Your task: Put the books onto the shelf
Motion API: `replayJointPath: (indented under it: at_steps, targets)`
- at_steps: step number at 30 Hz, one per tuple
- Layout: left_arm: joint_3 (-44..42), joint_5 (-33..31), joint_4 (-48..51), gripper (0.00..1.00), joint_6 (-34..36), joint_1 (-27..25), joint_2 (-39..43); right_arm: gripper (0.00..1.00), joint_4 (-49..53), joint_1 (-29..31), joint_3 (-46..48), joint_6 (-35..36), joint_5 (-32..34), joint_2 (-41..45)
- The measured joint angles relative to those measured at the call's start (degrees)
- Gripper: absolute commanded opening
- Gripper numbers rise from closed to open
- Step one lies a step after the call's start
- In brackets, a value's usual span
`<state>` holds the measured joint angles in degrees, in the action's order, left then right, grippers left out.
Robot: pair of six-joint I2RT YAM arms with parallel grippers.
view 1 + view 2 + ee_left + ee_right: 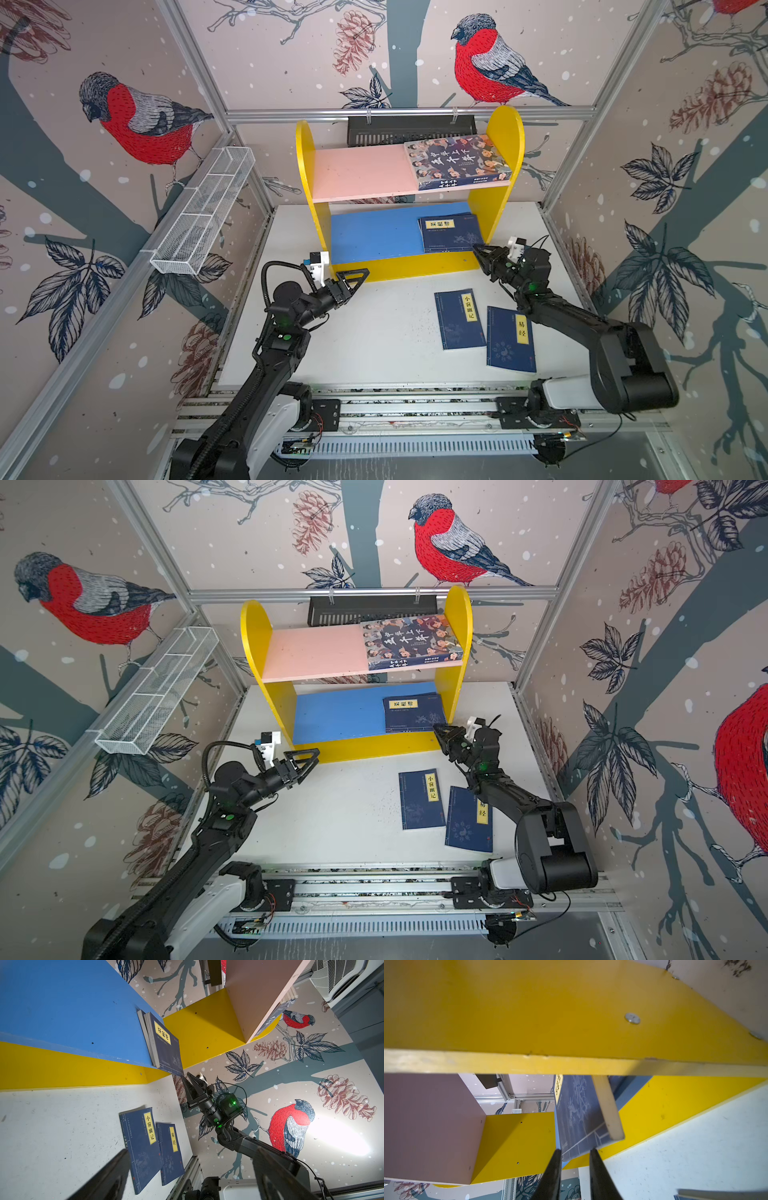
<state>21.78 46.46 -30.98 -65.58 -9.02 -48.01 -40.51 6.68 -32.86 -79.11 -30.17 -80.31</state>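
Observation:
The shelf (pixel 305 166) stands at the back, yellow sides with a pink upper and a blue lower board (pixel 62 1001). A colourful cartoon-cover book (pixel 457 162) lies on the pink board at the right. Two navy books are stacked (pixel 451 232) on the blue board, and the top one's near corner (pixel 575 1109) overhangs the front edge. My right gripper (pixel 477 248) (pixel 575 1150) is part open at that corner. Two more navy books (pixel 459 320) (pixel 510 338) lie flat on the table under the right arm. My left gripper (pixel 360 277) (pixel 191 1151) hangs open and empty by the shelf's front left.
A white wire basket (pixel 203 212) hangs on the left wall. A black slotted tray (pixel 409 129) sits on the back rail behind the shelf. The arms' base rail (pixel 415 407) runs along the table's front edge, and walls close in three sides.

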Motion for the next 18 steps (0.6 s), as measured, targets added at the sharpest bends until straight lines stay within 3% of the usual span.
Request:
replayJointPath:
  at_steps: [9,18]
  targets:
    - [0.0,0.0,0.0,0.93,0.2,0.0,-0.1,0.26,1.9,-0.8,-3.1,1.3,-0.6,-2.0]
    - [4.2,-0.1,3.1,0.91,7.9,-2.8,-3.7,0.26,3.3,-1.0,-3.9,1.5,-1.3,-1.1]
